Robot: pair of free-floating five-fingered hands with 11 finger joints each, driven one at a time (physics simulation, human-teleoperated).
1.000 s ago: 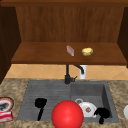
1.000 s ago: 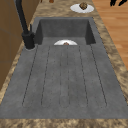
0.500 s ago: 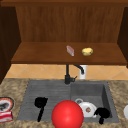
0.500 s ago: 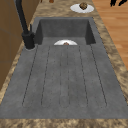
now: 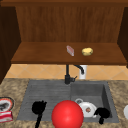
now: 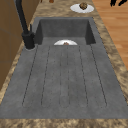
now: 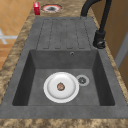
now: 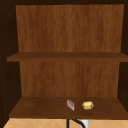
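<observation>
My left hand (image 5: 38, 108) hovers over the front of the drainboard (image 5: 45, 95), fingers relaxed and holding nothing. My right hand (image 5: 102, 113) hangs at the front right corner of the sink basin (image 5: 105, 97), also with nothing in it; its straight fingers (image 6: 117, 2) show past the counter's edge in the left side view. Between the hands sits a red ball (image 5: 67, 115). A white plate (image 7: 61, 87) carrying a small brown bit lies in the basin beside the drain (image 7: 82, 80).
A black faucet (image 5: 67, 75) stands behind the sink. The shelf (image 5: 45, 56) above bears a pinkish block (image 5: 70, 50) and a yellow lump (image 5: 87, 51). The left counter has a plate (image 5: 5, 104) and a red box (image 5: 5, 116); the right counter has a plate with food (image 6: 82, 7).
</observation>
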